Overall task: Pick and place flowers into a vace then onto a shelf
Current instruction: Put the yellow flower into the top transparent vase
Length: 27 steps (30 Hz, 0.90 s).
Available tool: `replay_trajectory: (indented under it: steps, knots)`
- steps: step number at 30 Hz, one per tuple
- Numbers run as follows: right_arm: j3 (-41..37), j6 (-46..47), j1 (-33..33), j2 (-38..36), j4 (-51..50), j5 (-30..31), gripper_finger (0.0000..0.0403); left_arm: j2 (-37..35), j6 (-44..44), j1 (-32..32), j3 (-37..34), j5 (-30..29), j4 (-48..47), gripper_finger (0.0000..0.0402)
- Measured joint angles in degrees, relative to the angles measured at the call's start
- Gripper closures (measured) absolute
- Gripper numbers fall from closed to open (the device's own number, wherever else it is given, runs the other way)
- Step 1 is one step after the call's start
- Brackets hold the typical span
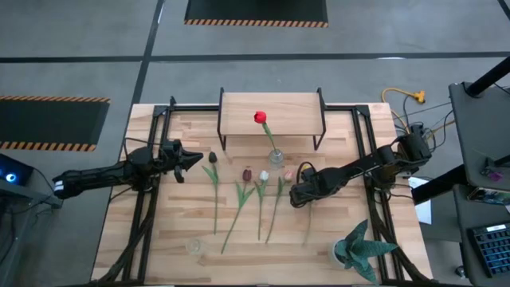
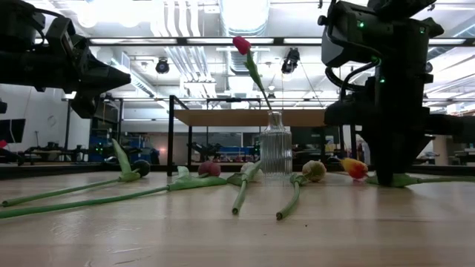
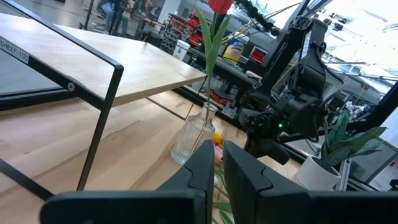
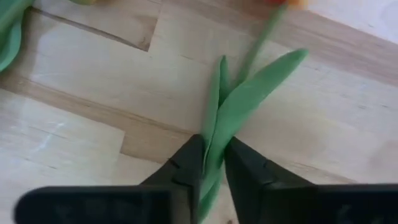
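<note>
The right claw is low on the bench, right of centre in the overhead frame, pinching the leaves of a yellow-orange tulip that lies flat. This looks like the start of lifting it. The stem is thin, light and bendy, so a grip at the leaf cluster near mid-stem is sensible; taken higher, the head would droop and swing. One red tulip already stands in the glass vase, just in front of the shelf. The vase is narrow, ribbed, and probably tips easily. Other tulips lie in a row at centre. The left claw hovers at centre left, nearly closed, holding nothing
</note>
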Motion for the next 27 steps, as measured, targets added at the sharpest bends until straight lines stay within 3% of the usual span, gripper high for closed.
replay_trajectory:
  steps: [6, 13, 18, 27]
  knots:
    - [-0.1, -0.6, 0.1, -4.5, 0.2, 0.3, 0.0390, 0.0, 0.0, 0.0, 0.0, 0.0, 0.0, 0.0384]
    - [-0.1, -2.9, 0.5, -14.9, 0.8, 13.2, 0.0390, 0.0, 0.0, 0.0, 0.0, 0.0, 0.0, 0.0384]
    - [-0.1, -18.7, 0.6, -21.9, 9.9, 22.4, 0.0390, 0.0, 0.0, 0.0, 0.0, 0.0, 0.0, 0.0385]
    - [0.0, -40.5, 0.4, -27.6, 25.0, 31.8, 0.0390, 0.0, 0.0, 0.0, 0.0, 0.0, 0.0, 0.0384]
